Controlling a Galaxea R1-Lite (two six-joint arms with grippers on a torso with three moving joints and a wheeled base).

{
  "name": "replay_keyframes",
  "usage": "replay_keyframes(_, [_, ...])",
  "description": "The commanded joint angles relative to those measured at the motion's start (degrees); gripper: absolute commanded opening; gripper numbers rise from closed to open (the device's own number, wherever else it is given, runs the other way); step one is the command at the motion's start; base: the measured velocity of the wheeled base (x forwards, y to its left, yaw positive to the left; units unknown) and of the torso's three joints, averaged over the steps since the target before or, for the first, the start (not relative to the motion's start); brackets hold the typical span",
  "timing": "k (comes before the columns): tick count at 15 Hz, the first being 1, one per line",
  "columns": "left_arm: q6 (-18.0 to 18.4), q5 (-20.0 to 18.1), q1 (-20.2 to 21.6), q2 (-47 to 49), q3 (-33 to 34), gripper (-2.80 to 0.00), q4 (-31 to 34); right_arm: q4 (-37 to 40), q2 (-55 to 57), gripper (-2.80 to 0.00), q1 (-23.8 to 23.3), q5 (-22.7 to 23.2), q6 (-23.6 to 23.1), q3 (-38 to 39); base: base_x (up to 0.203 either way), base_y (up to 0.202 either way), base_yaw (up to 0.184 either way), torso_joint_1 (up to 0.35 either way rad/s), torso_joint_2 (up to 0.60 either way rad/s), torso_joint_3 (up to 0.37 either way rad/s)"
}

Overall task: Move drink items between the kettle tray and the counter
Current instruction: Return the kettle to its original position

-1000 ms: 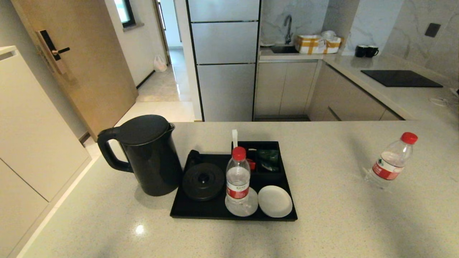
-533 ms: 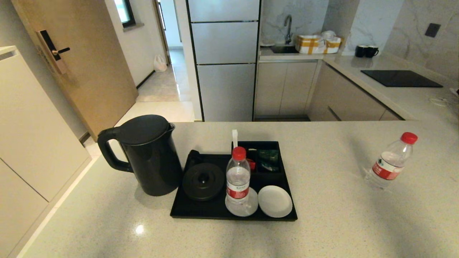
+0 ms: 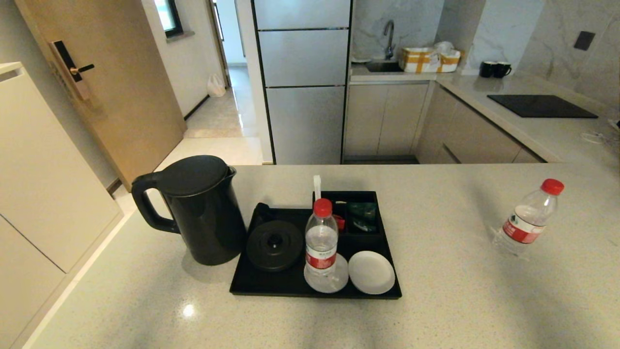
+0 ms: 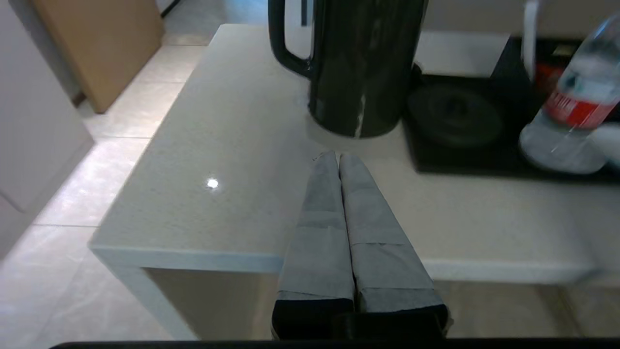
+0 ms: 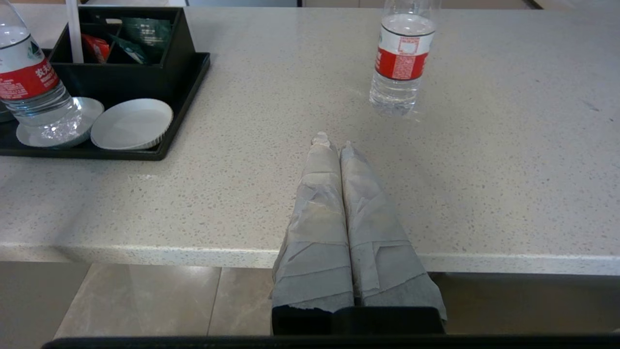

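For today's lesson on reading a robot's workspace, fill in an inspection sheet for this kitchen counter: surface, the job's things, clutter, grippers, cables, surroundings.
Surface: beige speckled counter, glossy.
Job's things: black kettle stands on the counter left of the kettle tray, off the round base; one bottle stands on a saucer in the tray; second bottle stands on the counter to the right.
Clutter: bare white saucer in the tray; sachets in its compartments.
Grippers: left gripper jaws shut, empty, before the kettle; right gripper jaws shut, empty, short of the second bottle.
Cables: white cable on the far worktop.
Surroundings: fridge, sink tap, two black mugs, cooktop, door.
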Motion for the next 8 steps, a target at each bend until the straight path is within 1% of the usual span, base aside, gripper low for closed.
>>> replay_keyframes(1, [3.94,-0.39,-0.03,0.02,0.22,-2.80,2.39,-0.02,-0.09,-2.80,0.03,0.01,-0.04,0.00,0.000,0.000,0.000,0.000,0.00,0.000])
replay_keyframes(2, [5.48,-0.75,-0.07,-0.02,-0.35,-2.80,4.50,0.00,-0.09,-2.80,0.03,0.01,-0.04,0.00,0.000,0.000,0.000,0.000,0.00,0.000])
replay_keyframes(8, [4.86,-0.75,-0.07,-0.02,-0.35,-2.80,4.41,-0.02,-0.09,-2.80,0.03,0.01,-0.04,0.00,0.000,0.000,0.000,0.000,0.00,0.000])
